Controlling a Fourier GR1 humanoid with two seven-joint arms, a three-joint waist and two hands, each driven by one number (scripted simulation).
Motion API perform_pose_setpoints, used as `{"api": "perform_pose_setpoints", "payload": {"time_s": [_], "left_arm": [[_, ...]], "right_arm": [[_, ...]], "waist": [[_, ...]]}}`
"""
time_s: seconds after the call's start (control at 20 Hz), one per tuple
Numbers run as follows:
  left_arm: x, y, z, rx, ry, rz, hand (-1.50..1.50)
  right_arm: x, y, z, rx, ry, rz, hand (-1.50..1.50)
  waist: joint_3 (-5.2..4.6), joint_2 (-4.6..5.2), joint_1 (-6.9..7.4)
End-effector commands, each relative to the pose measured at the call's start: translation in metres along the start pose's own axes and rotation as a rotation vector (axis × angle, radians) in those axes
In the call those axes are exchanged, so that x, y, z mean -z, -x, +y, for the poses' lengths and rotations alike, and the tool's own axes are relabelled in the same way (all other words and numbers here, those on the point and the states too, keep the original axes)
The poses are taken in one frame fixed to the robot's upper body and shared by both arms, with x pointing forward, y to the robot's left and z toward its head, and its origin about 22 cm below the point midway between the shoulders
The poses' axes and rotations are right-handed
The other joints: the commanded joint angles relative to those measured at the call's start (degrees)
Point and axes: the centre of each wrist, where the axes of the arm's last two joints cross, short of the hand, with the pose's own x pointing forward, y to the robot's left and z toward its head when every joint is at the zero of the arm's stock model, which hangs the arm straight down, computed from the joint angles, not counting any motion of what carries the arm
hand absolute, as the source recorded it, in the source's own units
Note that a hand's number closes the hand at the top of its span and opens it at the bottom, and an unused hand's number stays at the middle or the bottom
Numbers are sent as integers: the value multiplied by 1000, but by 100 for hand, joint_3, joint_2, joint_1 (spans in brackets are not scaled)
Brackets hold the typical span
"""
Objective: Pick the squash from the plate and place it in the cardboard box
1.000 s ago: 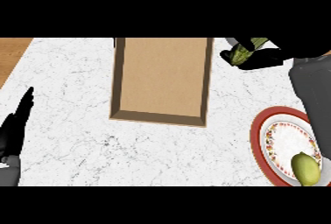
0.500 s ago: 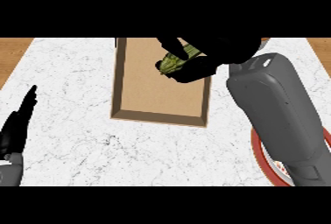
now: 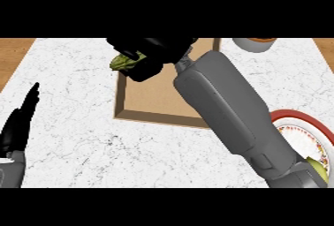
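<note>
your right hand (image 3: 151, 55) has swung farther left since half a second ago: it was over the middle of the cardboard box (image 3: 157, 97), and now it hangs at the box's far left corner, with the squash (image 3: 124, 62) showing past the left rim rather than over the floor of the box. the fingers are curled round the squash and hide most of it, so only a knobbly green-yellow end peeks out on the left. that drift matters: if you let go here, i judge the squash may land on the rim or on the counter (image 3: 85, 145), so bring the hand back right and nearer, over the box's open floor, before you open it.

the box is a flat brown tray of matte cardboard with low, darker walls. the counter is white stone with fine grey veins, edged by wood at the far left. the plate (image 3: 306, 126) at the near right is round, red-rimmed with a patterned face, and something yellow-green lies on it, mostly behind the grey forearm. your left hand (image 3: 20, 128) rests at the near left edge, fingers straight and pressed together.
</note>
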Motion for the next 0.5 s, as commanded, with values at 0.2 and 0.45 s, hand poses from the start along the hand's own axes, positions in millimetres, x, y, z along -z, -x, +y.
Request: {"api": "perform_pose_setpoints", "payload": {"time_s": [0.2,0.45], "left_arm": [[11,-1,0,-1,21,-23,0],[1,-14,-24,-4,11,-27,0]], "right_arm": [[16,16,29,83,-59,210,-150],[1,18,65,105,-82,211,-150]], "waist": [[-5,42,143],[0,31,174]]}}
